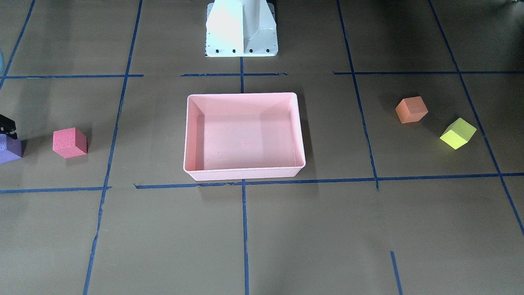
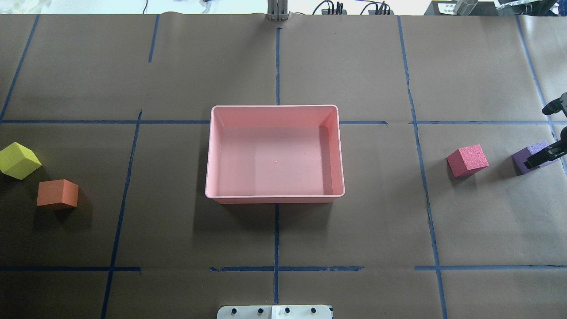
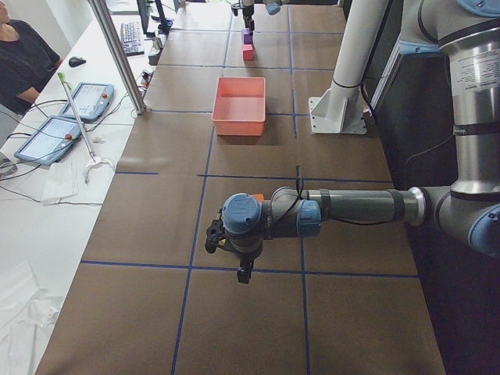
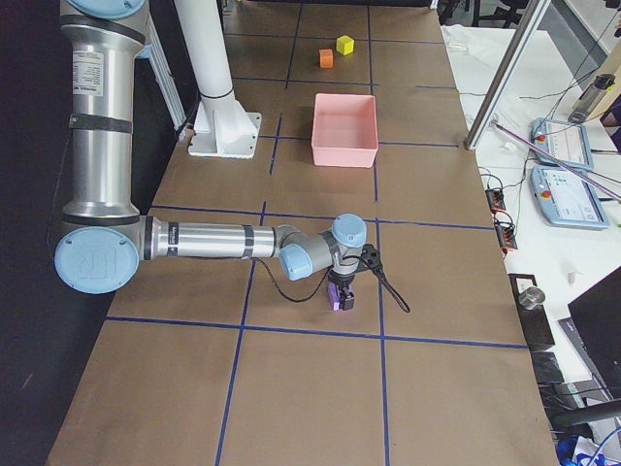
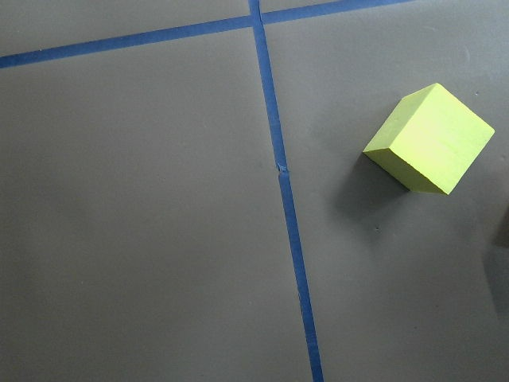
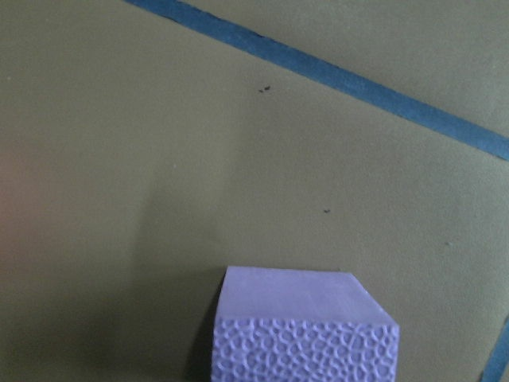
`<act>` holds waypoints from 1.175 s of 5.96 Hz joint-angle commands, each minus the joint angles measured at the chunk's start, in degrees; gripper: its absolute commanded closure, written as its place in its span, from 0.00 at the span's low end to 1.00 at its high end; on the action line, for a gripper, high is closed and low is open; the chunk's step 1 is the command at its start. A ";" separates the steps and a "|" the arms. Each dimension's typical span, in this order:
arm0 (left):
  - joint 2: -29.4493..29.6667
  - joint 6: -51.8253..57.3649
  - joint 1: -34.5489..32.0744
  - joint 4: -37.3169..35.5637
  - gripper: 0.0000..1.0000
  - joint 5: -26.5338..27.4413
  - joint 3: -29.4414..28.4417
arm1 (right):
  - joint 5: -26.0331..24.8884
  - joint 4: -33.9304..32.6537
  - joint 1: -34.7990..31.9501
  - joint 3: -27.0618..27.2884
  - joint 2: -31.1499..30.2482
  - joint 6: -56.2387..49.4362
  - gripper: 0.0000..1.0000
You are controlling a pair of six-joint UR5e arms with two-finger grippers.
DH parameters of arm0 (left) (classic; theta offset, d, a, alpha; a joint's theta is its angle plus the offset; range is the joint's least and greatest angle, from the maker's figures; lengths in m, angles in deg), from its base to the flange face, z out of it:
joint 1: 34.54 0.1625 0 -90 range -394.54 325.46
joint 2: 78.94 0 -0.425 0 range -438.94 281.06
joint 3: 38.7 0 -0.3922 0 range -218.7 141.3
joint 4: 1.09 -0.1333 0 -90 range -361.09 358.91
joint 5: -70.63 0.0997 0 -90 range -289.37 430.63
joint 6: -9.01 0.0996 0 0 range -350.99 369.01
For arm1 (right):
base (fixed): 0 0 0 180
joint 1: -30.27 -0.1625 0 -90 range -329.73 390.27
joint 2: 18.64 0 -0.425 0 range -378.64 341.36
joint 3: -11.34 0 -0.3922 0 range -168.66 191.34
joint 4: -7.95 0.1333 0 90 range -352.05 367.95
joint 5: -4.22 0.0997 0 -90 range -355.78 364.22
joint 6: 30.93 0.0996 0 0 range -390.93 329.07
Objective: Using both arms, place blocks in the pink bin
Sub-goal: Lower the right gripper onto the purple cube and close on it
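Front view: right gripper (image 1: 6, 125) is down on the purple block (image 1: 9, 148), with the red-pink block (image 1: 69, 142) just beside its fingers. They possibly straddle it; they're open, not pinching.

Overhead: pink bin (image 2: 274, 198) sits well away from them, with the orange block (image 2: 56, 193) and yellow-green block (image 2: 18, 160) on the table outside it.

Left side view: left arm (image 3: 351, 207) reaches out level, left gripper (image 3: 244, 269) points down, finger state unreadable.

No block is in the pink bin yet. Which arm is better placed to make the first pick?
Right. Its hand sits right at the small purple foam cube. The left hand hangs above the table, with the yellow-green foam cube off to one side in its wrist view.
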 commanded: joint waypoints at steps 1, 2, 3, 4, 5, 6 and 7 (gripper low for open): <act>0.03 0.09 0.00 0.00 0.00 0.00 0.01 | -0.80 -0.01 1.00 -3.14 1.75 1.32 0.01; -0.06 0.09 0.00 0.00 0.00 -0.17 0.27 | -0.64 0.08 0.92 -3.25 1.41 4.99 0.32; -0.06 0.09 0.00 0.00 0.00 -0.18 0.27 | -0.64 2.43 0.91 -2.82 0.97 5.98 0.96; -0.06 0.18 0.00 0.00 0.00 -0.18 0.36 | -0.03 1.76 0.83 1.80 1.66 9.99 1.00; -0.06 0.18 0.00 0.00 0.00 -0.18 0.36 | 0.24 -4.69 0.48 13.33 0.71 11.68 1.00; -0.06 0.26 0.00 0.00 0.00 -0.18 0.27 | 0.42 -23.46 0.65 26.85 2.27 12.14 1.00; -0.06 0.18 0.00 0.00 0.00 -0.18 0.27 | 0.51 -38.35 1.09 34.99 9.42 15.97 1.00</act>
